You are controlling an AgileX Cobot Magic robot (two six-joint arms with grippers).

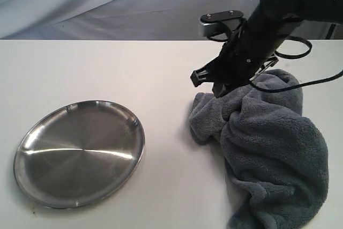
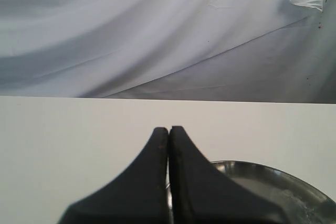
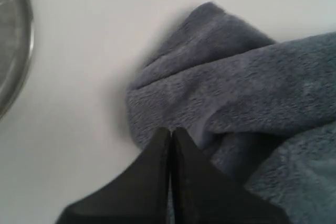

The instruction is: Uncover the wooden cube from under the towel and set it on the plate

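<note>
The wooden cube is nowhere in sight from any of the three views. All that shows is the towel point(image 1: 268, 143), heaped on the bench point(image 1: 107, 68) well to the right of the plate point(image 1: 80, 154), with bare bench between them. Its lower end is cut off by the edge of the exterior view. The cloth is thick, plush terry, dark blue-grey, bunched into rolls and deep folds, and one rounded lobe pokes out on the side towards the plate.

The plate is round, shallow-rimmed and shiny steel, with a bright streak of light across its middle. The left wrist view catches only an arc of it, and the right wrist view only a sliver of rim.

The right tool point(image 1: 221, 90) hovers above the towel's far edge, on the side nearer the plate, with its black fingers point(image 3: 157, 166) pressed together. No cloth is nipped at the tips. The left tool point(image 2: 169, 129) shows only in its own wrist view, its fingers closed flat against each other high above the bench, holding nothing
</note>
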